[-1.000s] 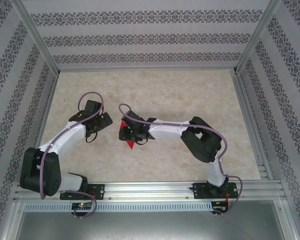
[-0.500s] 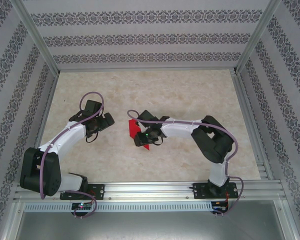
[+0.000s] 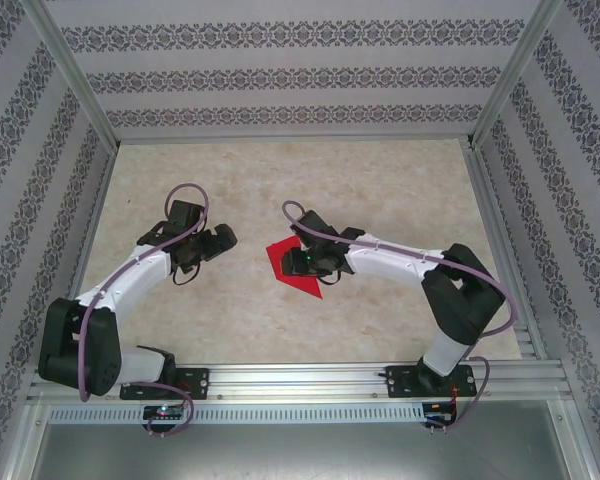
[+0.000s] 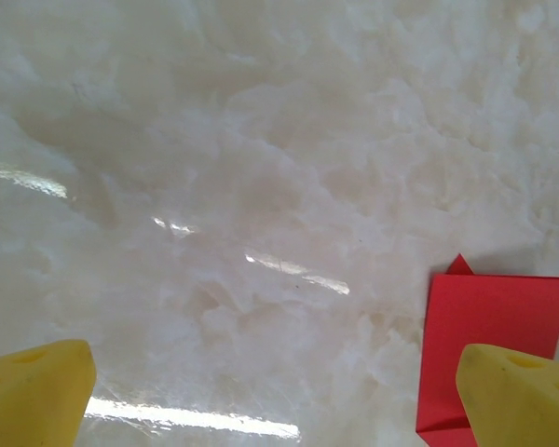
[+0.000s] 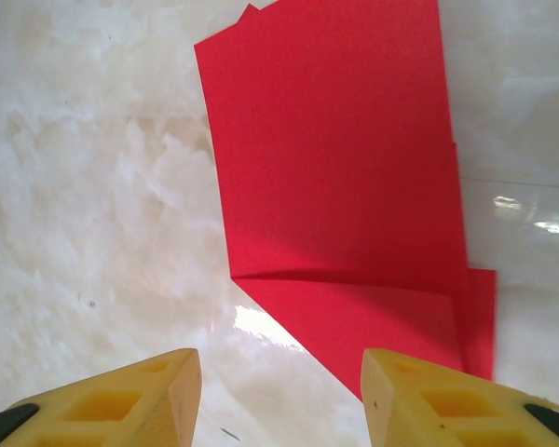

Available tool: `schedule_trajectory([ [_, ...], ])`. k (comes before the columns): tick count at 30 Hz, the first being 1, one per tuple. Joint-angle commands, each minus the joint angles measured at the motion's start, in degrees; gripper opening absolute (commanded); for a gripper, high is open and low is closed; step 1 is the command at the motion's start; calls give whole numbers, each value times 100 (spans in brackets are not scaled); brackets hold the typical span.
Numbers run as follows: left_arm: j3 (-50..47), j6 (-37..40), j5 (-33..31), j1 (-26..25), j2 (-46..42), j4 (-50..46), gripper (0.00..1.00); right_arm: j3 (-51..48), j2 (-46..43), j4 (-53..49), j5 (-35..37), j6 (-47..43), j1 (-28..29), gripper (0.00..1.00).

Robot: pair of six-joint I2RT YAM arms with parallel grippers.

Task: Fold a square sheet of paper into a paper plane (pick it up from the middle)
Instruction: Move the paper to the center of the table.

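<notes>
Lying partly folded on the table [image 3: 380,190] under the parted, empty right gripper [image 5: 278,372], near the wide-spread left gripper [image 4: 279,372], the square sheet of paper [image 5: 340,168] looks light, limp and crease-prone; pinch its middle fold.

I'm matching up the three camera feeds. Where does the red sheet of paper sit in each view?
Top external: the red paper lies flat near the middle of the picture.
Left wrist: the red paper is at the lower right, close to the right edge.
Right wrist: the red paper is in the upper centre-right, running off the top edge.
Shared landmark: the pale marbled tabletop beneath it.
</notes>
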Motion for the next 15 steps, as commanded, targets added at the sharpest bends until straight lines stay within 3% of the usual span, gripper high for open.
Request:
schedule_trajectory([
  [1, -43, 57, 296, -90, -100, 394, 100, 180, 335, 253, 420, 740, 29, 49],
  [15, -283, -430, 896, -520, 19, 1234, 100, -398, 601, 1164, -196, 922, -395, 46],
])
